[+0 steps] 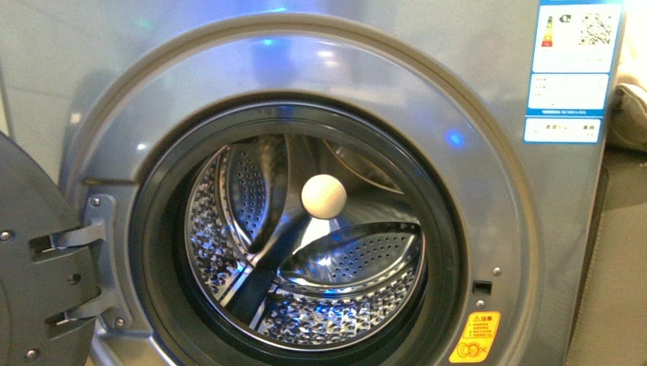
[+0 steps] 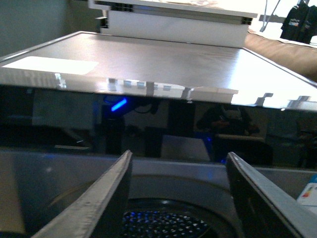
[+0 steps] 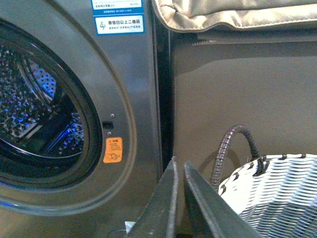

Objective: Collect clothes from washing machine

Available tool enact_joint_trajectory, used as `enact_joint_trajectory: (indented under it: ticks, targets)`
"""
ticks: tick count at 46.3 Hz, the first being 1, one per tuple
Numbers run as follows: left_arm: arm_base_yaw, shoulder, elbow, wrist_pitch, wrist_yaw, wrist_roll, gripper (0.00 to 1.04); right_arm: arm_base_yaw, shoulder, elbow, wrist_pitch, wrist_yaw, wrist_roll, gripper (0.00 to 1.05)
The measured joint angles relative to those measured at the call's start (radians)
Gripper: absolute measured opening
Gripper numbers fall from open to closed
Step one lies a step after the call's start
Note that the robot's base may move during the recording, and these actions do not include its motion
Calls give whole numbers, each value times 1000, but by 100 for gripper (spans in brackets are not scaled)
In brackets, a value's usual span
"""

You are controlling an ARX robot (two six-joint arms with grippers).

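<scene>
The washing machine [image 1: 488, 191] fills the front view, its door [image 1: 30, 259] swung open at the left. Inside the dark gasket, the perforated steel drum [image 1: 305, 259] shows only its own pale, round hub cap. No clothes show in the drum. Neither arm shows in the front view. My left gripper [image 2: 179, 152] is open and empty, level with the machine's top panel [image 2: 148, 59], with the drum's rim showing between its fingers. My right gripper [image 3: 180, 161] is shut on nothing, just off the machine's front right corner [image 3: 133, 99].
A white woven basket [image 3: 277, 193] with a dark braided handle stands on the floor right of the machine. A pale cloth bundle [image 3: 233, 12] lies on a brown surface above it and also shows as a bundle [image 1: 629, 114] at the front view's right edge.
</scene>
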Motion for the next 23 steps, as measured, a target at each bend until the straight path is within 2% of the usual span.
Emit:
enact_joint_trajectory:
  ticks: [1,4,9,14,18,23]
  targets:
    - [18,-49,-71,32,12,4,55,0,-4,-10,2,0,0,2]
    - [72,-182,-277,120,51,10,44,0,-16,-31,9,0,-3,3]
    - [193,-401,-673,258,150,14,19,0,-40,-67,19,0,-3,2]
    - [255,-480,-864,316,224,16,3,-1,-55,-86,25,-2,-3,2]
    - [313,-537,-1028,363,309,24,4,-1,-69,-106,29,-1,-3,2]
    - [406,-633,-1178,417,360,24,4,-1,-84,-124,35,-1,-3,2]
